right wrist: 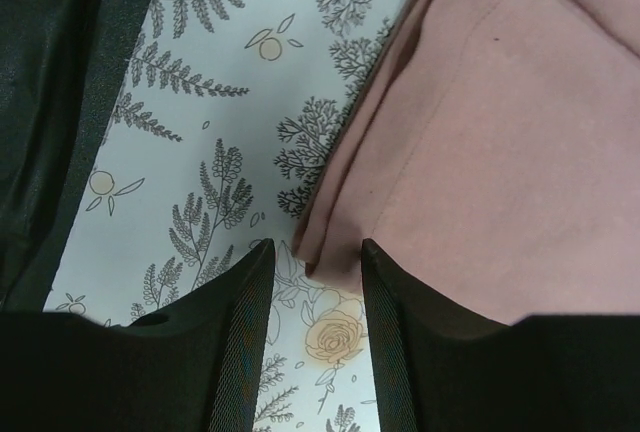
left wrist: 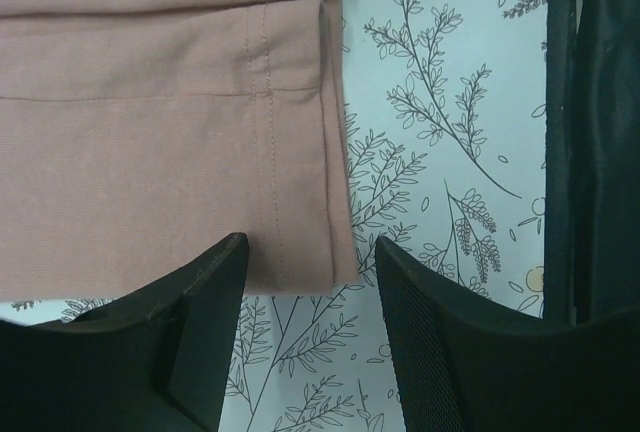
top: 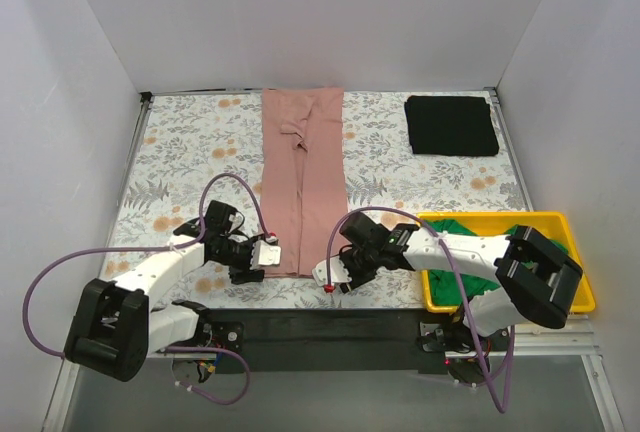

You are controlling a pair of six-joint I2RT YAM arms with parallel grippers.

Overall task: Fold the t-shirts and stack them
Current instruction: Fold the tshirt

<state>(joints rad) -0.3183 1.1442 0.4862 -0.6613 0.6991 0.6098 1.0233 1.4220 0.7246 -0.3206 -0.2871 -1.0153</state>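
The dusty pink t-shirt (top: 302,177) lies folded into a long strip down the middle of the table. My left gripper (top: 262,257) is open at its near left corner; in the left wrist view the hem corner (left wrist: 300,242) lies just ahead of the gap between the jaws. My right gripper (top: 340,274) is open at the near right corner; the pink corner (right wrist: 345,257) sits between its fingertips. The black t-shirt (top: 451,125) lies folded at the far right. The bright green t-shirt (top: 478,242) is crumpled in the yellow bin.
The yellow bin (top: 570,242) stands at the near right beside my right arm. The floral table covering (top: 190,152) spans the table between white walls. A black strip (left wrist: 590,132) runs along the near table edge.
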